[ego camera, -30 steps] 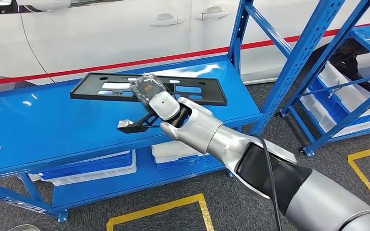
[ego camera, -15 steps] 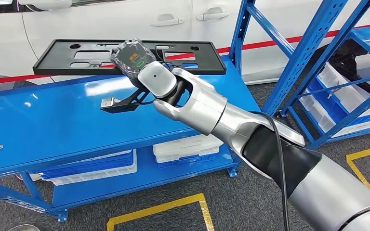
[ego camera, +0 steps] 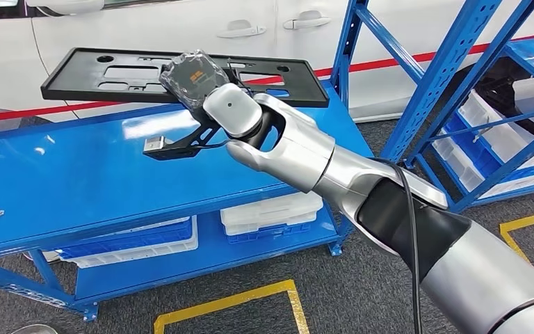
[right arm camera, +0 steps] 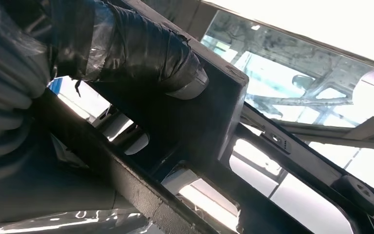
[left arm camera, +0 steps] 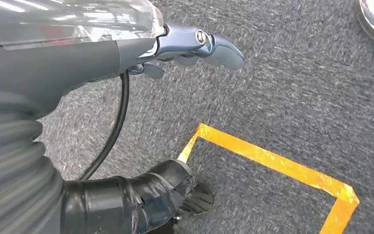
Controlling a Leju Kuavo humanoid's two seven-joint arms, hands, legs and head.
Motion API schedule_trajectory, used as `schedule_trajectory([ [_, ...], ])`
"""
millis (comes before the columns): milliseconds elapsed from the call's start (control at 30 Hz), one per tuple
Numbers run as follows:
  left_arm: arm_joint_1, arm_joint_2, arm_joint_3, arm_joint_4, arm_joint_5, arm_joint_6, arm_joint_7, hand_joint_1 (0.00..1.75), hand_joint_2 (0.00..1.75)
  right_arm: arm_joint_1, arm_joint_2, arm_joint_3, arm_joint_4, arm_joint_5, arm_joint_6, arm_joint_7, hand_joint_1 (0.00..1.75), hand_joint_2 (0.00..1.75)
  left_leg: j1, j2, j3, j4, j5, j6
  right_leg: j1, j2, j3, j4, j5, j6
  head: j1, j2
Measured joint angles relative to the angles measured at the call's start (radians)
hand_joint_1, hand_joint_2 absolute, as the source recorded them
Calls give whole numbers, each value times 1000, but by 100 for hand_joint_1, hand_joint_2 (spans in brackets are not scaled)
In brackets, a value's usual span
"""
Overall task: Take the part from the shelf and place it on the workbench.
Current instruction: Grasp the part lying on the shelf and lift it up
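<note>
The right robot hand grips the black plastic part near its middle, holding it clear above the blue shelf toward its rear edge; long, flat and seemingly light, it may tip unless held centrally.

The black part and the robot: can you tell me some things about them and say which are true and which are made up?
1. The right hand holds the black part up off the blue shelf. True.
2. The black part lies flat on the floor. False: it is in the air above the shelf top.
3. A white car stands behind the shelf. True.
4. The left hand grips a white bin. False: it holds nothing and hangs over grey carpet with yellow tape.
</note>
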Motion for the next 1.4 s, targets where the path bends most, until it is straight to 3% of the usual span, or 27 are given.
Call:
schedule_trajectory([
  [367,0,-1,3,0,-11,-8,-6,0,175,25,-36,2,-17,-11,-47,-9,175,175,0,0,0,0,0,0,0,0,0,0,0,0,0,0],
  [500,-1,-1,12,0,-10,-8,-7,0,175,32,-37,2,-14,-14,-51,-9,175,175,-2,-2,-5,12,-7,16,-9,-1,0,-3,3,7,0,0],
  [600,-1,-2,22,0,-9,-8,-8,0,175,33,-39,3,-11,-14,-53,-9,175,175,2,1,8,-13,4,26,-5,-1,6,-9,2,16,0,0],
  [667,-2,-5,24,0,-9,-8,-9,0,175,32,-42,3,-9,-14,-53,-9,175,175,10,6,25,-40,17,32,-3,-3,-10,38,-33,21,0,0],
  [733,-3,-7,26,0,-9,-8,-10,0,175,33,-45,3,-7,-15,-55,-10,175,175,12,9,30,-47,20,34,-9,-5,-66,159,-95,27,0,0],
  [767,-3,-7,28,0,-9,-8,-9,0,175,37,-46,3,-6,-15,-55,-10,175,175,13,9,31,-47,19,33,-13,-6,-96,219,-116,32,0,0],
  [800,-3,-8,29,0,-9,-8,-9,0,175,41,-47,3,-5,-16,-55,-11,175,175,15,9,31,-44,18,31,-19,-7,-114,253,-119,38,0,0],
  [833,-3,-8,29,0,-9,-8,-9,0,175,44,-48,3,-4,-16,-55,-11,175,175,18,9,31,-41,16,27,-24,-8,-116,250,-102,44,0,0],
  [867,-2,-9,30,0,-9,-8,-9,0,175,46,-48,3,-3,-16,-56,-11,175,175,23,8,31,-34,12,22,-30,-10,-96,207,-67,50,0,0],
  [933,-2,-9,33,0,-8,-8,-9,0,175,45,-50,4,-2,-16,-57,-11,175,175,30,6,25,-14,-1,5,-37,-13,-35,77,-7,63,1,0],
  [1000,-4,-9,39,0,-7,-7,-9,0,175,45,-51,5,-2,-16,-58,-12,175,175,28,3,16,3,-9,-12,-35,-8,-10,20,8,55,0,0],
  [1100,-3,-11,45,0,-8,-6,-9,0,175,46,-50,7,-2,-16,-61,-11,175,175,30,-1,9,8,-11,-29,-29,-4,-23,28,4,22,-1,0],
  [1133,-2,-12,45,0,-9,-6,-8,0,175,45,-49,7,-2,-16,-61,-10,175,175,31,1,1,21,-26,-30,-29,-4,-26,27,8,12,-1,0],
  [1200,-3,-13,45,-1,-10,-5,-7,0,175,44,-47,7,-2,-16,-62,-10,175,175,29,4,-33,108,-94,-25,-24,-6,-33,21,18,-8,-1,0],
  [1267,-5,-13,45,-1,-10,-5,-6,0,175,43,-45,10,-1,-16,-62,-10,175,175,18,4,-81,242,-169,-15,-12,-6,-43,21,27,-22,-1,0],
  [1300,-5,-13,45,-1,-11,-5,-5,0,175,43,-45,12,1,-15,-62,-11,175,175,11,4,-94,286,-186,-9,-5,-6,-49,21,32,-27,-1,0],
  [1333,-5,-13,46,-1,-12,-5,-4,0,175,43,-45,14,2,-15,-62,-12,175,175,5,4,-89,298,-185,-1,3,-6,-55,21,37,-31,-1,0],
  [1400,-6,-14,46,-1,-13,-5,-3,0,175,40,-44,15,3,-14,-62,-14,175,175,-10,4,-23,208,-142,25,16,-6,-68,22,48,-35,-1,0],
])
